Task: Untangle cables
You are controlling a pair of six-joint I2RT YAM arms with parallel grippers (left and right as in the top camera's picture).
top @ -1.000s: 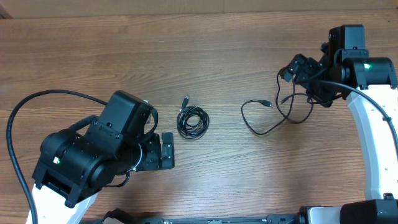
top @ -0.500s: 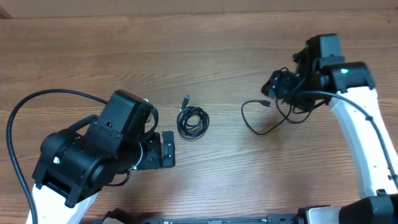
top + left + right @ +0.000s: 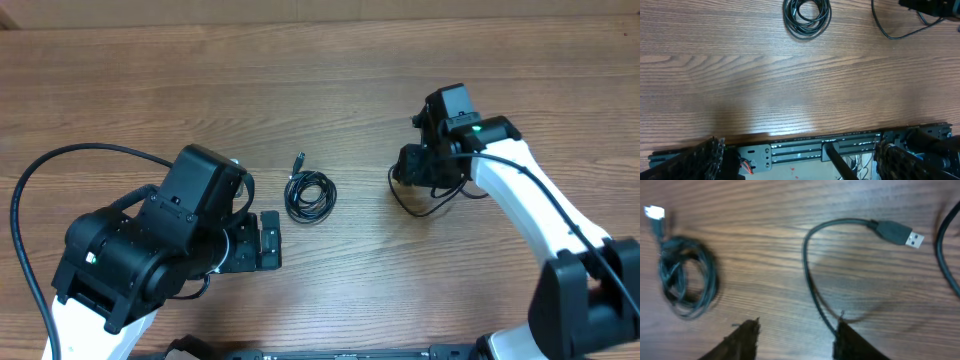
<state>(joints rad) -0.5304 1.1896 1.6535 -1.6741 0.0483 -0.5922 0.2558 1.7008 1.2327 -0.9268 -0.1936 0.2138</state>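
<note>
right gripper [image 3: 794, 329] jaws apart, clamping nothing | loose cable [image 3: 807, 265] enters gap at one side; likely light, limp, slick; pinch mid-run, behind USB plug [image 3: 895, 232] | coiled cable [image 3: 685, 277] ahead, off-side | left gripper [image 3: 800, 150] spread wide, empty

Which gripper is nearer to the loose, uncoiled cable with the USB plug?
Right. The right gripper hovers directly over the loose cable, which reaches one fingertip. The left gripper sits across the table, beyond the coiled cable, far from it.
</note>
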